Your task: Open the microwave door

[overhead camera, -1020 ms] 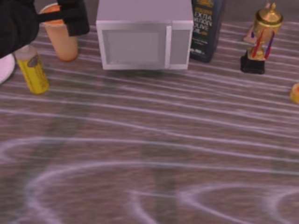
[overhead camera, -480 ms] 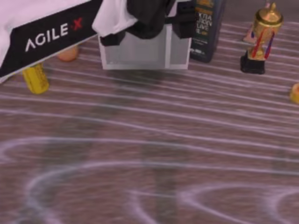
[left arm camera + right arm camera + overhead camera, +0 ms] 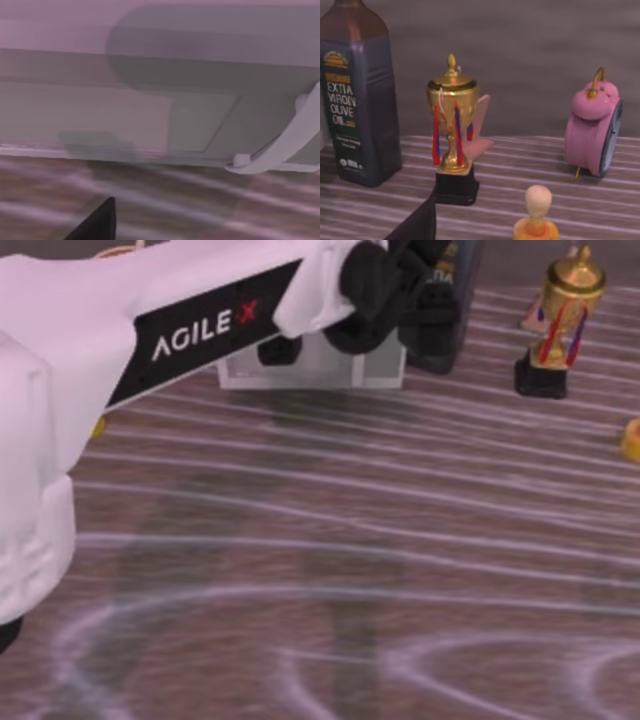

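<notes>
The microwave (image 3: 320, 372) stands at the back of the table. My left arm covers most of it in the top view, so only the low strip of its pale front shows. In the left wrist view the microwave door (image 3: 125, 110) fills the picture from close up, and its white handle bar (image 3: 295, 142) curves along one edge. My left gripper (image 3: 405, 295) hangs over the microwave's right front, on the handle side. My right gripper is outside the top view, and its wrist camera faces the trophy.
A dark olive-oil bottle (image 3: 450, 340) stands right of the microwave, with a gold trophy (image 3: 560, 320) farther right. A small yellow object (image 3: 630, 440) sits at the right edge. The right wrist view also shows a pink alarm clock (image 3: 592, 130) and an orange-based peg (image 3: 536, 220).
My left arm has swung from the back left corner rightwards across the microwave. Its gripper now sits at the microwave's right front. The arm now covers the orange cup and most of the yellow bottle.
</notes>
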`<state>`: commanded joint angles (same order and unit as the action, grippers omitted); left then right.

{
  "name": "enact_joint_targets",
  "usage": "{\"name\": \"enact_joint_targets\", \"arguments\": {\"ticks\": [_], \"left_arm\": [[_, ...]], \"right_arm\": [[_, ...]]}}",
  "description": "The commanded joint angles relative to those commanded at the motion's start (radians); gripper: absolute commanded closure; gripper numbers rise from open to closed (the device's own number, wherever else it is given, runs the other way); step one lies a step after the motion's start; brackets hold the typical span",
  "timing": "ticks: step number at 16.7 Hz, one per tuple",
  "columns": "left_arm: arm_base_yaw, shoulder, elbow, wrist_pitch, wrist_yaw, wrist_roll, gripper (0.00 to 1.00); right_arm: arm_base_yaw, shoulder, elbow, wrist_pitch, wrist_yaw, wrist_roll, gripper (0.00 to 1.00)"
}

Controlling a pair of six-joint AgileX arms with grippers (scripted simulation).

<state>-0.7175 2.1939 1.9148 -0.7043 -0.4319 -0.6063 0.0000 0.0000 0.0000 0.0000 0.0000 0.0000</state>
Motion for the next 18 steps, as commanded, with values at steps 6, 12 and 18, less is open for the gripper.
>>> {"name": "enact_joint_targets", "arguments": {"ticks": [6,12,18], "left_arm": [[0.024,0.077,0.046,0.044,0.015,0.023,0.0],[0.066,0.213,0.119,0.119,0.04,0.061,0.0],[0.066,0.213,0.119,0.119,0.04,0.061,0.3]], "right_arm": [[0.0,0.0,0.0,0.0,0.0,0.0,0.0],[0.0,0.0,0.0,0.0,0.0,0.0,0.0],[0.0,0.0,0.0,0.0,0.0,0.0,0.0]]}}
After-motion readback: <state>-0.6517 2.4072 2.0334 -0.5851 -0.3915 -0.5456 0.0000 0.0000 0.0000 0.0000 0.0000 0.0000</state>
